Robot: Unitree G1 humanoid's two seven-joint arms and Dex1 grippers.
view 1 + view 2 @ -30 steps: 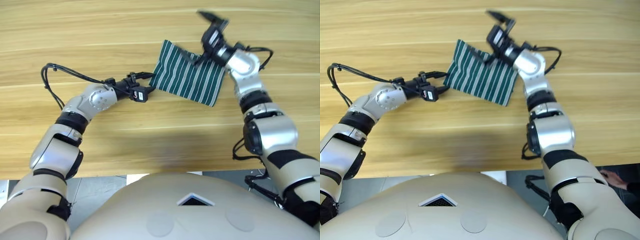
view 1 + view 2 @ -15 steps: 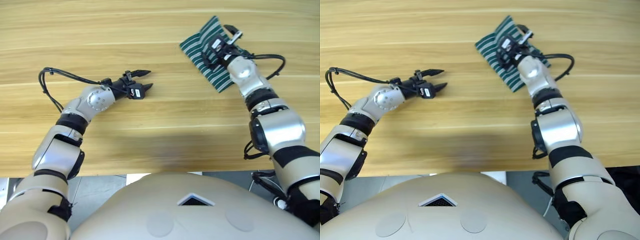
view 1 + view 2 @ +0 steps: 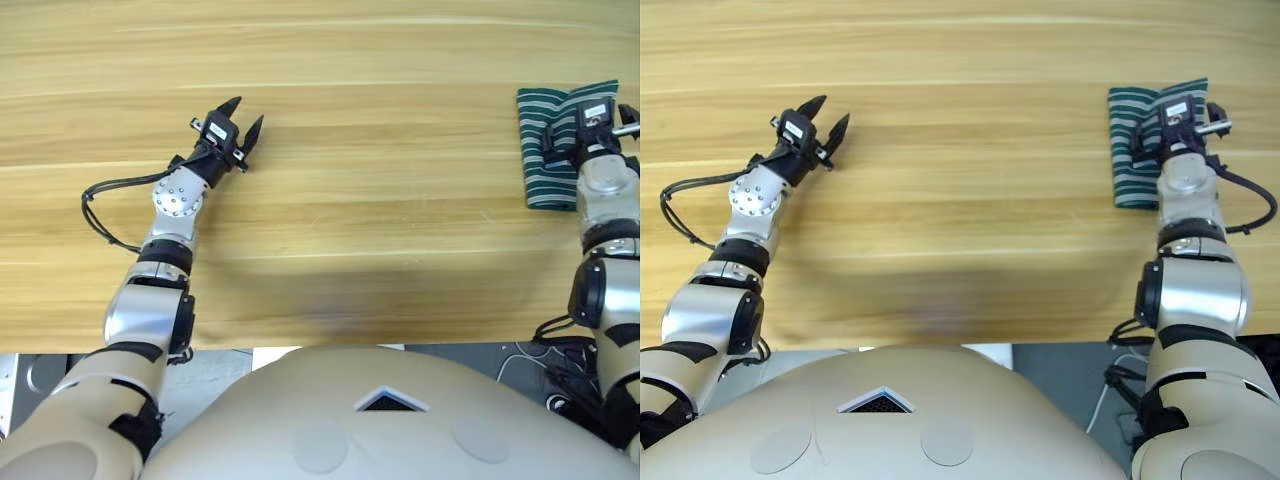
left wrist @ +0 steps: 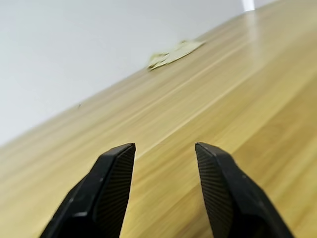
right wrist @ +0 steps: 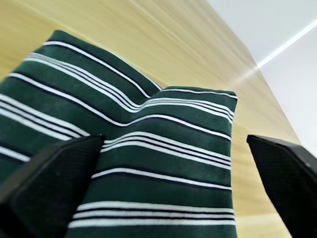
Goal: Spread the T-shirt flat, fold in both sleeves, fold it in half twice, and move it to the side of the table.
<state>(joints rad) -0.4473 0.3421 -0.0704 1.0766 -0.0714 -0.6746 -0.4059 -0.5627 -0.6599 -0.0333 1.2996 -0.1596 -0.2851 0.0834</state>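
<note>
Wooden table [image 3: 350, 200] with the folded green striped T-shirt [image 3: 543, 150] lying at its right side. The right gripper [image 5: 173, 144] sits over the shirt, fingers spread wide, clasping nothing. The left gripper [image 3: 247, 112], also parted and empty, hovers well apart at the left. Since half a second ago, the shirt has shifted rightward and the left arm has drawn back.

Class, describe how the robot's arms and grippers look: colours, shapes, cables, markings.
The left arm and right arm have silver and beige rounded shells with black joint bands. A black cable loops beside each forearm. The left gripper and right gripper are black, with two tapering ribbed fingers and a white label.
</note>
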